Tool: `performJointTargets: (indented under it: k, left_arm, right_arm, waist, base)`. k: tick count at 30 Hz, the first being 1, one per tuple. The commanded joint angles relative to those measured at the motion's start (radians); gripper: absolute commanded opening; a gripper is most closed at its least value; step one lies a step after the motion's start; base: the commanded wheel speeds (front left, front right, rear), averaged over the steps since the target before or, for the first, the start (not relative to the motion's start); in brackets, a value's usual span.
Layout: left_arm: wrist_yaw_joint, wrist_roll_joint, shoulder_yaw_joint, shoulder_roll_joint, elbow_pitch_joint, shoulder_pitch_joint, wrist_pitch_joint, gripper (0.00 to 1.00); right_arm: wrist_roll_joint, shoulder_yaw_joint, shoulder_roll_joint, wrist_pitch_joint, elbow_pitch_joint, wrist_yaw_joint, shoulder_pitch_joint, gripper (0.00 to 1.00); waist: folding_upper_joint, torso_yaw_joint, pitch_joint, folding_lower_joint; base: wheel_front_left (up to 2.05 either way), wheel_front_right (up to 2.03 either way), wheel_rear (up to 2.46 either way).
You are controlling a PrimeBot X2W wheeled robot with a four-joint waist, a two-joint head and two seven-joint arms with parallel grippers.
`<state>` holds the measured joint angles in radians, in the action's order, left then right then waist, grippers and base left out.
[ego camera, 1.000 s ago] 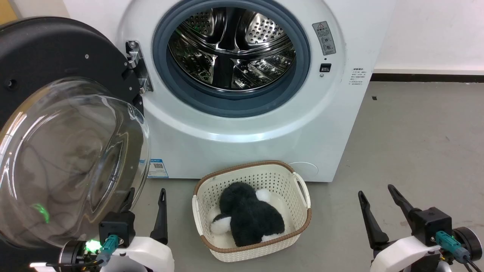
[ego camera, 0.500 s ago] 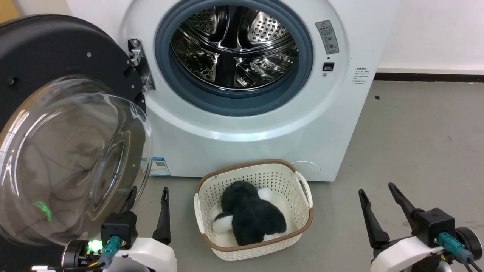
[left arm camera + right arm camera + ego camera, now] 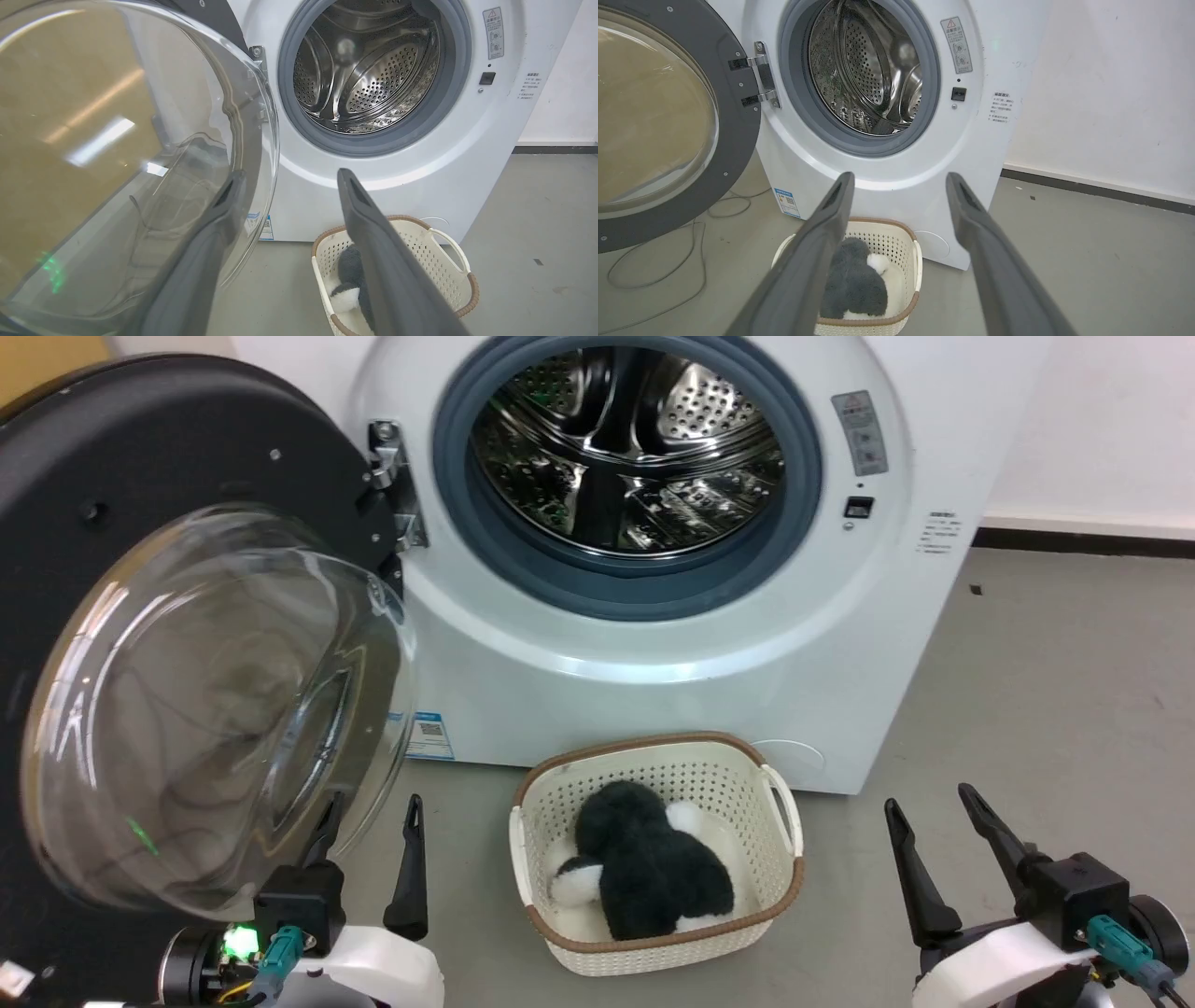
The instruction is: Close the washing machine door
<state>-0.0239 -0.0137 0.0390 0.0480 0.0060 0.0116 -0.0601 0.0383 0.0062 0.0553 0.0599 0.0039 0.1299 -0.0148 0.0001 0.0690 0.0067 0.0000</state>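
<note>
Head view: left hand spread wide, empty, beside door.

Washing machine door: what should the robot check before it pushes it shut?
1. Is the washing machine door swung wide open on its hinge, ready to push? ok.
2. Is nothing hanging out of the drum? ok.
3. Are the left fingers open beside the glass bowl? ok. Whether they touch it: cannot tell.
4. Are the right fingers open and away from the door? ok.
5. Does the basket on the floor sit clear of the door's swing? cannot tell.
</note>
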Motion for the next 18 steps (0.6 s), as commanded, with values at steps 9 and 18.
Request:
performJointTargets:
  k: [9, 18]
  left_arm:
    - [-0.009, -0.014, 0.012, 0.001, 0.001, 0.004, -0.027, 1.0]
    - [-0.012, -0.015, 0.02, 0.001, 0.002, 0.008, -0.046, 1.0]
  right_arm:
    - [0.024, 0.007, 0.003, 0.027, -0.004, 0.0, -0.006, 1.0]
    - [0.036, 0.015, 0.002, 0.046, -0.002, 0.0, -0.01, 1.0]
  waist:
    - [-0.0001, 0.059, -0.003, 0.0]
    - [-0.0001, 0.119, -0.004, 0.0]
  base:
    - [0.0, 0.0, 0.0]
    - [0.0, 0.0, 0.0]
